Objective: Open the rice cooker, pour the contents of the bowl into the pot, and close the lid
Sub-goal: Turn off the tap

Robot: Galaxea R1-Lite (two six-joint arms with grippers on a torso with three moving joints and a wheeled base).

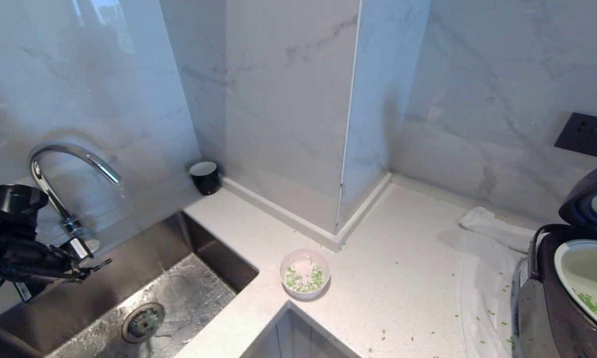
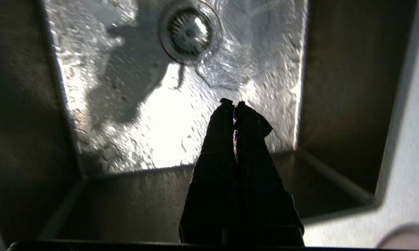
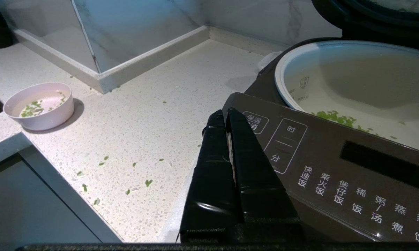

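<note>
Left gripper (image 2: 234,103) is seen over the sink (image 1: 213,258), fingers pressed together, nothing held between them. In the head view it is found at the far left, above the sink's left side, pointing toward the basin. The drain (image 2: 190,32) is seen beyond the fingertips in the left wrist view; the basin floor looks wet. The faucet (image 1: 69,169) is arched just behind the left arm.

Right gripper (image 3: 226,113) is also closed tight and empty, parked just in front of the rice cooker (image 3: 335,181), near the corner of its button panel; it is not seen in the head view.

The rice cooker is placed at the right edge of the counter (image 1: 387,278), with the lid (image 1: 591,199) raised. The pot (image 3: 300,55) is seated in the cooker body; green bits (image 3: 335,118) are seen on its floor. The bowl (image 1: 304,274) is set upright on the counter near the sink corner, well apart from both grippers, with some green bits left inside. More green bits are scattered on the counter between bowl and cooker. A white cloth (image 1: 487,278) is spread beside and partly under the cooker. A black cup (image 1: 205,177) is set at the back wall behind the sink. A dark wall socket (image 1: 584,134) is mounted above the cooker.
</note>
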